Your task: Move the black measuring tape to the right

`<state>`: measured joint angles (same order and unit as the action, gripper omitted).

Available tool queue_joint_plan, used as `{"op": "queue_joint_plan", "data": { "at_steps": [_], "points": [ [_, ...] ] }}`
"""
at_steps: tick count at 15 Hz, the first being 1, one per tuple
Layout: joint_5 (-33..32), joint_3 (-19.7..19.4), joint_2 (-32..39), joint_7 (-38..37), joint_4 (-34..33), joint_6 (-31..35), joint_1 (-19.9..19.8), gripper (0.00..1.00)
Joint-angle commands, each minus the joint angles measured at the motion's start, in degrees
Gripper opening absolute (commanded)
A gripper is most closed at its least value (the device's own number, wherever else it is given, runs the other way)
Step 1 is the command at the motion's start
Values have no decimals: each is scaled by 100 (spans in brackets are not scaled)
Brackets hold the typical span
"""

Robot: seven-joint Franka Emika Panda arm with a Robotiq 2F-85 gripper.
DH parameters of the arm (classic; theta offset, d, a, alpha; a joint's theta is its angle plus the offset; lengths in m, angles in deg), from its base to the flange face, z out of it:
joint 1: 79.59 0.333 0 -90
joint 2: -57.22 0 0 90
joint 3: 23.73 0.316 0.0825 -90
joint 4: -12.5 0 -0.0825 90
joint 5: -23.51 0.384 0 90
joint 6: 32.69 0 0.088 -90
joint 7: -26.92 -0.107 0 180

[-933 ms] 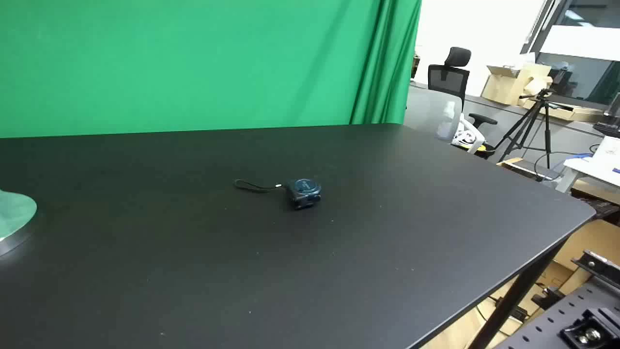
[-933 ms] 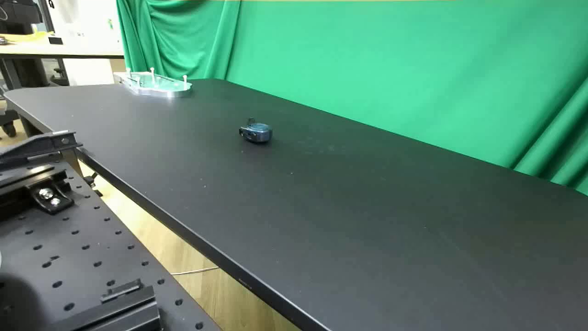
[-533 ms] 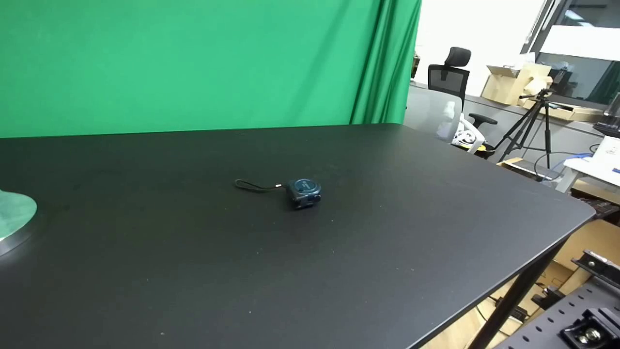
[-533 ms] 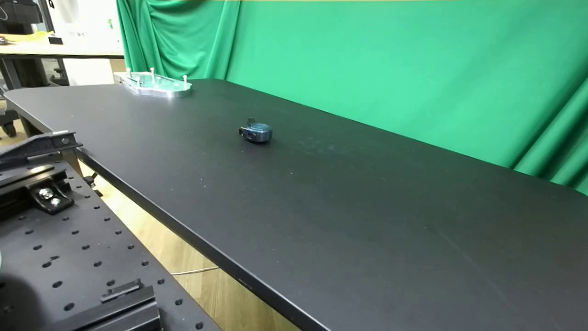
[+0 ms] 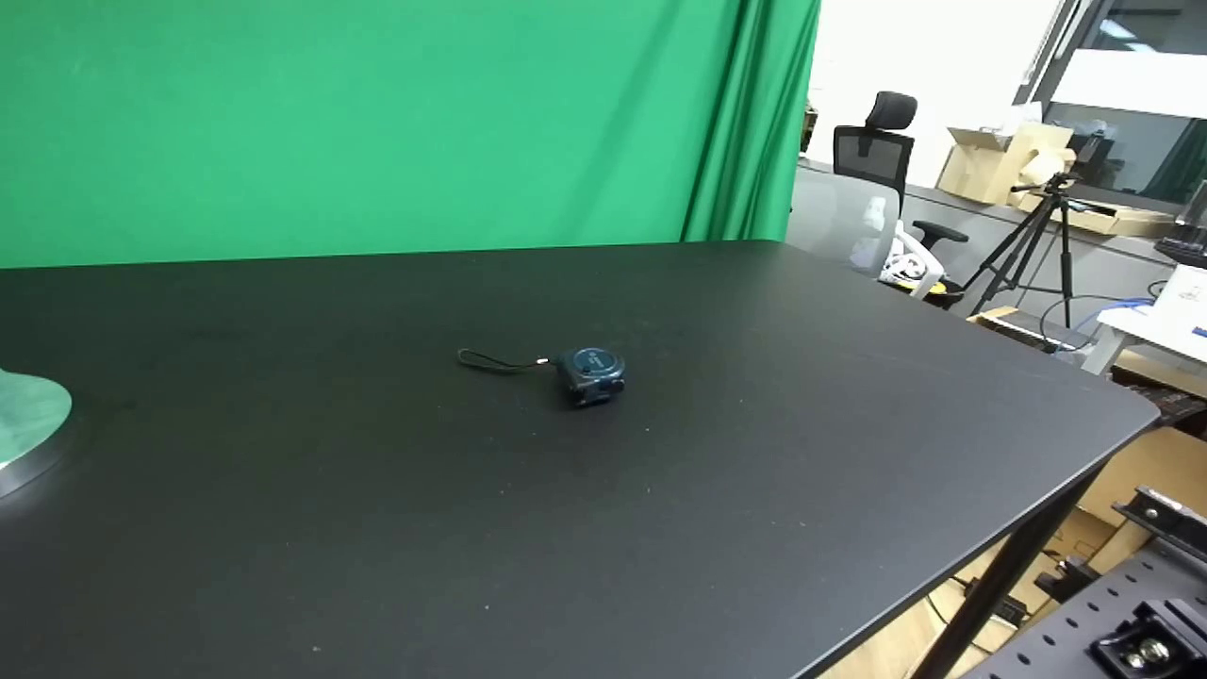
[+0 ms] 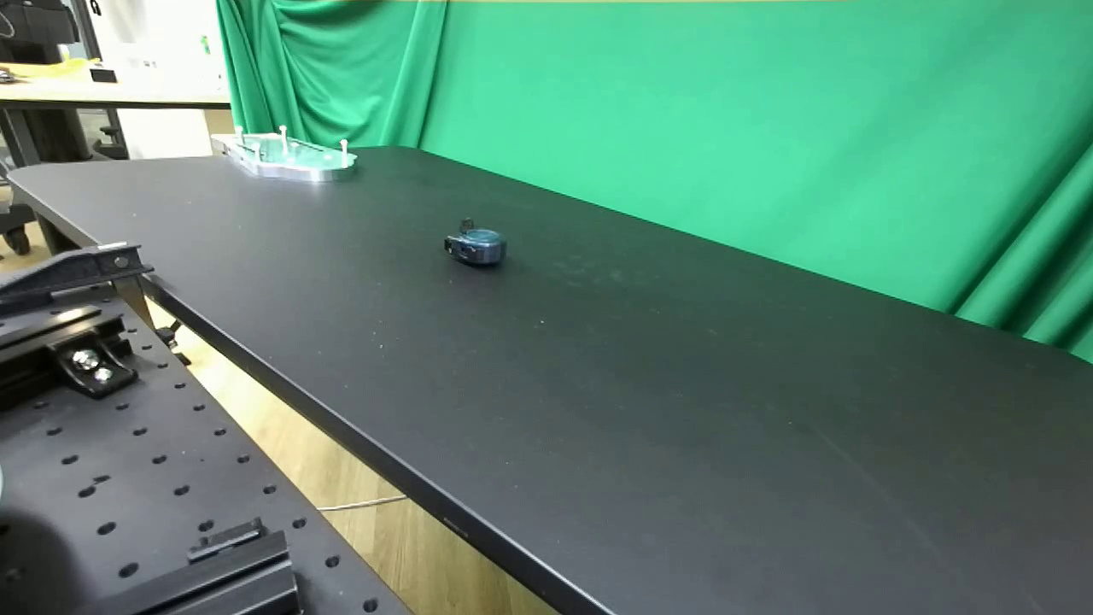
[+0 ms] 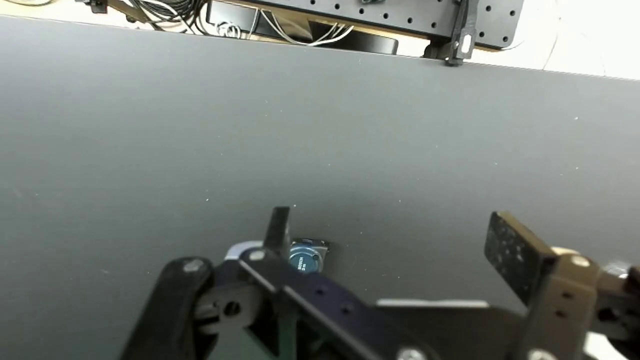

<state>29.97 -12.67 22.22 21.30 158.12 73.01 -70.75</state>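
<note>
Evidently gripper (image 7: pixel 397 237) spread wide, holding nothing; measuring tape (image 7: pixel 306 257) lies below, off-centre, partly behind finger (image 7: pixel 278 230) at wrist view's left; sideways centring likely needed.

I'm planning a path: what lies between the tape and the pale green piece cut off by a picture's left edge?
First the strap of the tape, then tabletop up to the green piece; an exterior view shows this.

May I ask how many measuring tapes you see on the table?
1: the black measuring tape on the table, partly hidden by the gripper in the wrist view.
</note>
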Motion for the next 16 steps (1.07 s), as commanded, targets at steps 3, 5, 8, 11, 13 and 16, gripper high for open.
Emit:
{"op": "queue_joint_plan", "data": {
  "at_steps": [3, 5, 8, 11, 13, 16],
  "points": [
    [-881, -145, 396, -34, -109, 533, -452, 100],
    [-1209, -280, 714, 38, -175, 865, -643, 100],
    [-1467, -474, 1292, 218, -303, 1474, -784, 100],
    [-1510, -571, 1904, 445, -424, 2102, -770, 100],
    [-1469, -579, 2272, 578, -505, 2425, -711, 100],
    [-1507, -528, 2636, 471, -603, 2771, -672, 100]
  ]
}}
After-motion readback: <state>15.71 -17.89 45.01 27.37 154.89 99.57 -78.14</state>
